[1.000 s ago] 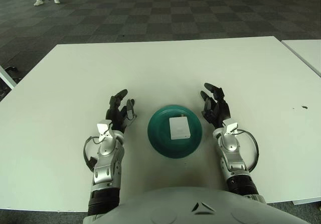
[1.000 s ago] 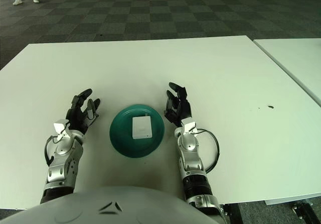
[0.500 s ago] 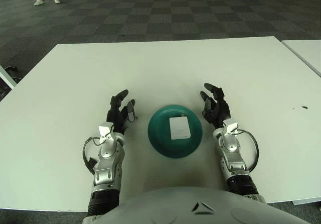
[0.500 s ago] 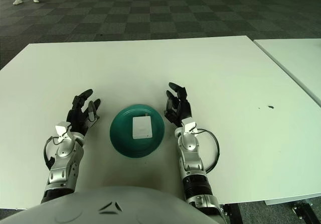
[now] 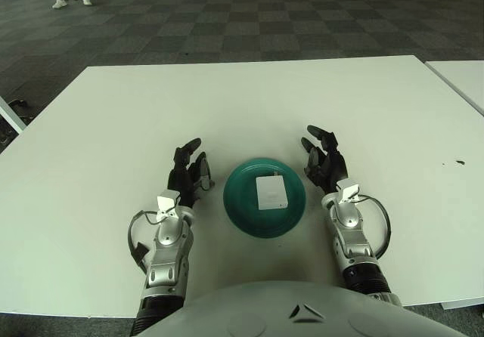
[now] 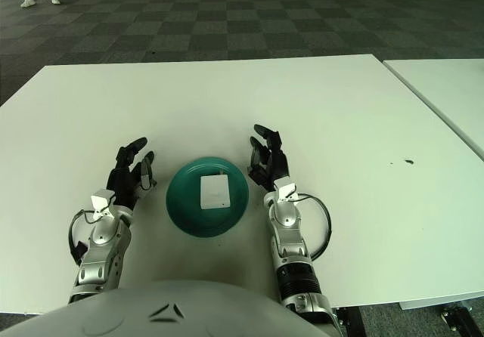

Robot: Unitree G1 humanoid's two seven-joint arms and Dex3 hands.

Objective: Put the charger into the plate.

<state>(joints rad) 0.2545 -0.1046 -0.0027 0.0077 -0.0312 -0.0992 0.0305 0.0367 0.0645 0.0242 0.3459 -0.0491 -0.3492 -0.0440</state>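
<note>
I see the charger lying flat in the middle of the plate on the counter, so I judge the job done; my left hand and right hand flank the plate, fingers spread, holding nothing.

You have bright, even light from overhead on the white table, with only soft, faint shadows under the plate and both hands, no harsh glare, sharp focus throughout, and a dimmer carpeted floor at the far end.
</note>
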